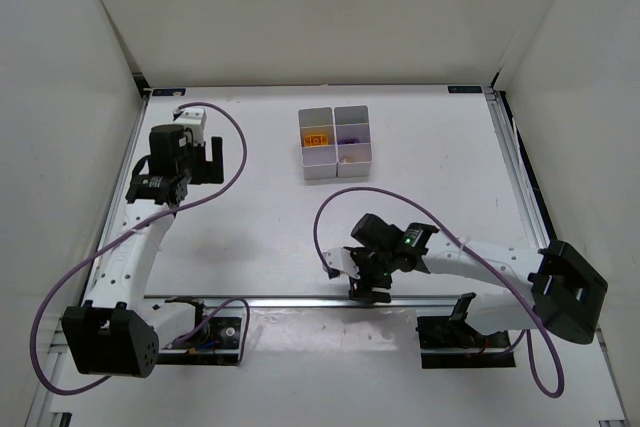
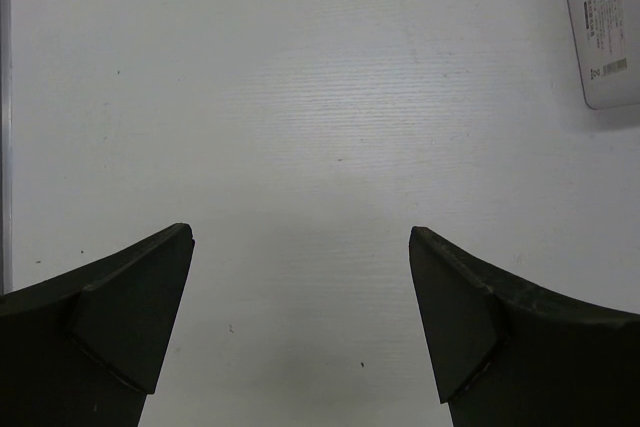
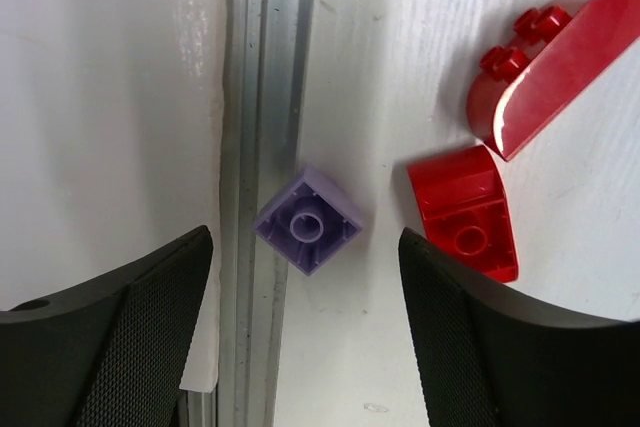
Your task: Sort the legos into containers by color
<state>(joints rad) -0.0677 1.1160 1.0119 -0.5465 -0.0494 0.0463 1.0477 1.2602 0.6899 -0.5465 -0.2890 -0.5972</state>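
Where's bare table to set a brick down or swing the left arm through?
Free: the table between the left gripper and the containers, and the stretch from the containers to the right gripper. Crowded: under the right gripper, a purple brick sits at the rail with two red bricks beside it.

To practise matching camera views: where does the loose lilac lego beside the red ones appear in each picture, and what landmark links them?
Top external: not seen; the right tool hides that spot.
Left wrist: not in it.
Right wrist: lilac lego at centre, inside the open tool, overlapping the rail's edge.
Shared landmark: aluminium rail, seen in the top and right wrist views.
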